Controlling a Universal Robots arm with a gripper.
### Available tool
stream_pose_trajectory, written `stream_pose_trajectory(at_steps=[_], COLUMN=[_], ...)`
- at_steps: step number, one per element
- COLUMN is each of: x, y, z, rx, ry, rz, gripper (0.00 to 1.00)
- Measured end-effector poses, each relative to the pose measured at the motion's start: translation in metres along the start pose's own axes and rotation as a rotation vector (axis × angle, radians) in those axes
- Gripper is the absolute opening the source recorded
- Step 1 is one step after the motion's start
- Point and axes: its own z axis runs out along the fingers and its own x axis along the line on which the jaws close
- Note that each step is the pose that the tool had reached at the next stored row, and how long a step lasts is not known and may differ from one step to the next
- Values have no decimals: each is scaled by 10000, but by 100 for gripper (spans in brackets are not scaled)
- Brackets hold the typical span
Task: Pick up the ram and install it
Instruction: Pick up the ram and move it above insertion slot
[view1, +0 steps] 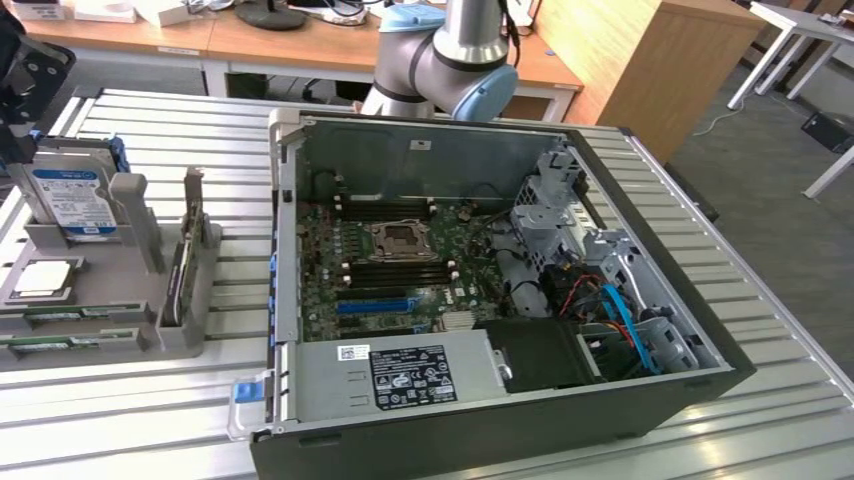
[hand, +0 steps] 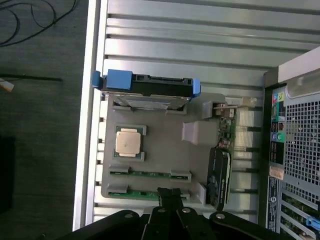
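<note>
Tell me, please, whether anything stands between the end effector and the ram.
Nothing visible does: the shut end effector hangs right over the nearer ram stick in the grey holder, with no other part between them.

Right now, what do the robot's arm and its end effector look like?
The arm is a smooth silver-grey metal tube with thick rounded joints, each closed by light blue caps. The end effector is matte black, built of flat linked bars with small round grey pivot pins, and narrows to two slim squared tips.
</note>
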Motion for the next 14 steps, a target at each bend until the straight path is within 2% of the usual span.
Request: stream_pose_trajectory(at_steps=[14], x=[0], y=[0], z=[2], rx=[-28], ry=[117], rz=[-2500], gripper=[11])
